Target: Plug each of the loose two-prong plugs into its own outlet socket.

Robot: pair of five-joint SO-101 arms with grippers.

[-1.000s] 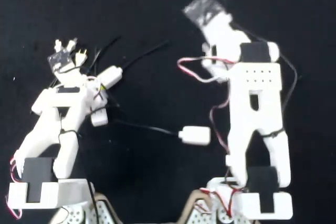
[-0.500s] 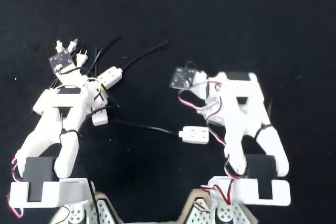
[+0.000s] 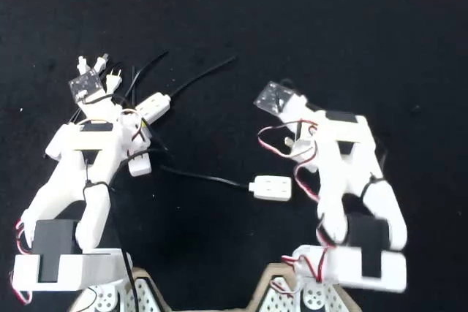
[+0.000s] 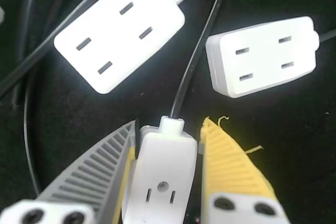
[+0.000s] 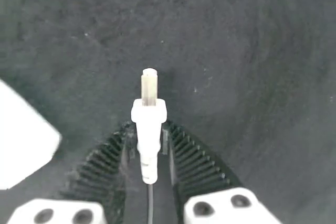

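Observation:
My left gripper (image 4: 168,129) is shut on a white outlet socket (image 4: 160,177), slots facing up, its black cord running away from the jaws. Two more white sockets (image 4: 118,30) (image 4: 262,56) lie just beyond it on the black cloth. My right gripper (image 5: 148,127) is shut on a white two-prong plug (image 5: 148,106), its prongs pointing out past the fingertips over bare cloth. In the high view, loose plugs (image 3: 84,63) (image 3: 115,77) lie beyond the left arm (image 3: 80,158). A separate socket (image 3: 270,188) lies in the middle, left of the right arm (image 3: 344,158).
Black cords (image 3: 197,74) fan out across the cloth from the left cluster, and one cord (image 3: 205,177) runs to the middle socket. A blurred white shape (image 5: 21,140) sits beside my right gripper. The far right of the black table (image 3: 365,34) is bare.
The right arm pulled back from a far reach to hover near the middle socket, then shifted slightly right. The left arm has stayed where it was.

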